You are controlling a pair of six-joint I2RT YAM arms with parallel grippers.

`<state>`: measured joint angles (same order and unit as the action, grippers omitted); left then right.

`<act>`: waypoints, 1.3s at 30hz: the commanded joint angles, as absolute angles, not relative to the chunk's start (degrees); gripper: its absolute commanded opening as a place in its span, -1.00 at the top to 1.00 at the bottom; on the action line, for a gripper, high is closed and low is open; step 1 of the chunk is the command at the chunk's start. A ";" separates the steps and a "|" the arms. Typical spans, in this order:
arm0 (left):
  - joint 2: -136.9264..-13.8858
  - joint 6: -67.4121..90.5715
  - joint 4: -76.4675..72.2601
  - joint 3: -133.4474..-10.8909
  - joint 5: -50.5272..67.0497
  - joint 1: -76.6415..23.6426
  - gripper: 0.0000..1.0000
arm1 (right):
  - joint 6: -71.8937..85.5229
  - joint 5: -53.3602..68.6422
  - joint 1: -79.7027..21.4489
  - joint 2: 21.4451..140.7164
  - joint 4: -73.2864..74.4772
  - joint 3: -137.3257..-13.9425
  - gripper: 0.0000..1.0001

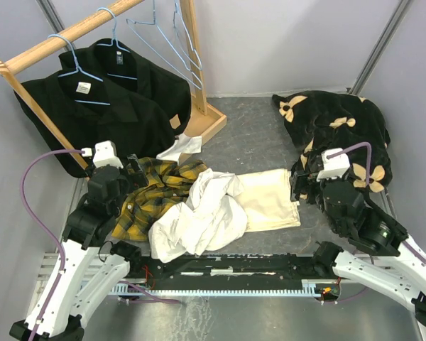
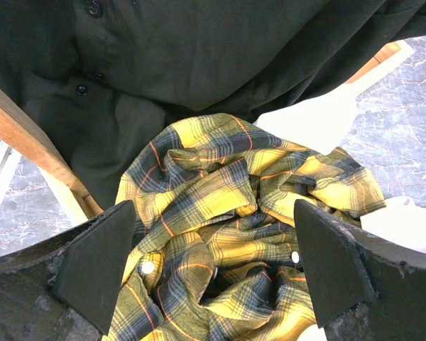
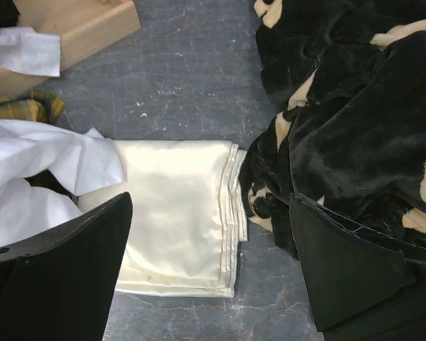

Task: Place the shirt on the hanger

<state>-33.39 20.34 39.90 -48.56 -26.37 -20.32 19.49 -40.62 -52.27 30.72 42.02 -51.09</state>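
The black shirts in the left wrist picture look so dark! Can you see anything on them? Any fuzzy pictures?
Left wrist view: the black shirts are dim, but buttons show; the plaid shirt is sharp. Right wrist view: the black flowered fabric goes murky. Top view: evenly lit, nothing blurred.

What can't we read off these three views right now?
- Plaid shirt: top view, right side buried under the white shirt; collar and sleeves lost in the folds.
- Empty blue hangers: top view, hooks cut off by the top edge; count unclear.
- Black floral fabric: right wrist view, runs past the top and right edges.
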 commanded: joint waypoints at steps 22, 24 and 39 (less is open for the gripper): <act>-33.11 19.88 36.78 -48.65 -25.67 -19.99 -0.96 | 17.27 -19.93 -52.29 51.89 46.97 -65.40 -0.98; -33.15 19.86 36.62 -48.60 -25.66 -20.04 -0.96 | 16.81 -17.02 -52.30 52.91 46.14 -65.41 -0.98; -34.08 19.91 36.66 -48.65 -25.54 -20.04 -0.96 | 24.09 -17.33 -67.30 61.89 33.66 -60.85 -0.98</act>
<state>-33.52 20.34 39.05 -48.36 -26.17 -20.32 20.82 -16.84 -62.41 59.83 42.06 -62.28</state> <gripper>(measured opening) 0.980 0.990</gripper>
